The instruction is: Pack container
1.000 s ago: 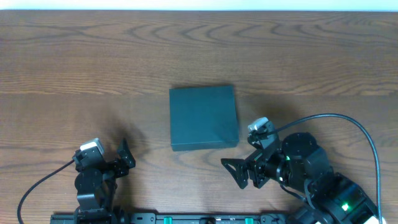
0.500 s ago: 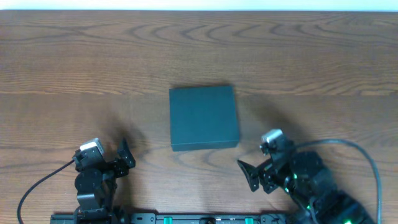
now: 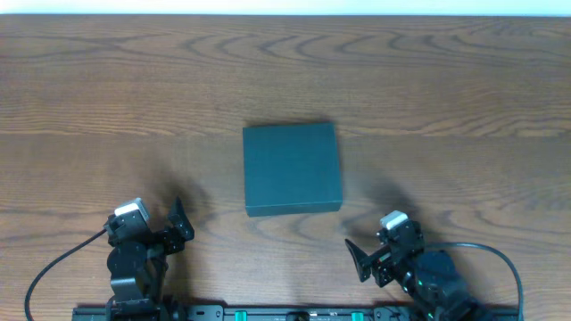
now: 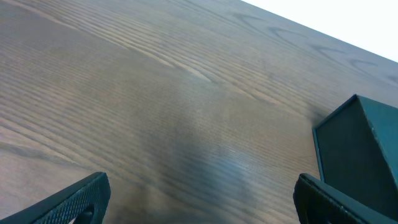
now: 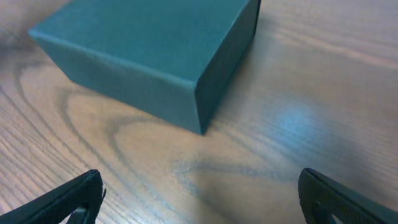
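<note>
The container (image 3: 292,168), a dark teal-green box with its lid down, lies flat near the middle of the wooden table (image 3: 134,98). My left gripper (image 3: 181,225) rests open at the front left, well apart from it. In the left wrist view the box's corner (image 4: 364,155) shows at the right edge, beyond the open gripper (image 4: 202,208). My right gripper (image 3: 368,254) stands open at the front right, just short of the box's near right corner. The right wrist view has the box (image 5: 143,43) ahead and to the left of the open gripper (image 5: 199,202), with only bare wood between the fingers.
The table's far edge (image 3: 285,15) meets a white strip along the top. A black rail (image 3: 285,312) runs along the front edge between the two arm bases. A cable (image 3: 500,259) loops beside the right arm.
My right arm has drawn back from beside the container toward the front edge, staying open. The left arm and the container have not moved.
</note>
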Controlling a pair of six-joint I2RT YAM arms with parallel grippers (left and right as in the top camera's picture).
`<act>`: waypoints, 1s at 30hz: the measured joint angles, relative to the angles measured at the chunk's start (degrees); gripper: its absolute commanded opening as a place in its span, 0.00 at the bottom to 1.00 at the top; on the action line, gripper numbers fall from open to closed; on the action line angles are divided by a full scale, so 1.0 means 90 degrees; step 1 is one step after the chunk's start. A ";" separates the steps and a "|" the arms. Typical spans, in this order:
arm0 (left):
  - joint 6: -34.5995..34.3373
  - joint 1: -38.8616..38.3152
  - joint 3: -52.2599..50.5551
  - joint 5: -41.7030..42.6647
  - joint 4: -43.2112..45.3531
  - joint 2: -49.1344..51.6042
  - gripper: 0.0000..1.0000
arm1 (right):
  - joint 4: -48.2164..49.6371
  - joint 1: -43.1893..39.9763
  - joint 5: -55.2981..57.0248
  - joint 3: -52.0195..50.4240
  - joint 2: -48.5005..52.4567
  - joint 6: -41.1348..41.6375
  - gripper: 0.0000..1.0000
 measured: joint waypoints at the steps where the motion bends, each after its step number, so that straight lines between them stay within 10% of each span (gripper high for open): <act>1: 0.0000 0.0000 0.0000 0.0000 0.0002 0.0000 0.95 | 0.0000 0.0000 0.0022 0.0002 -0.0073 -0.0002 0.99; 30: -0.0002 0.0000 0.0000 0.0000 0.0000 0.0000 0.95 | -0.0015 0.0000 0.0104 0.0002 -0.0151 -0.0097 0.99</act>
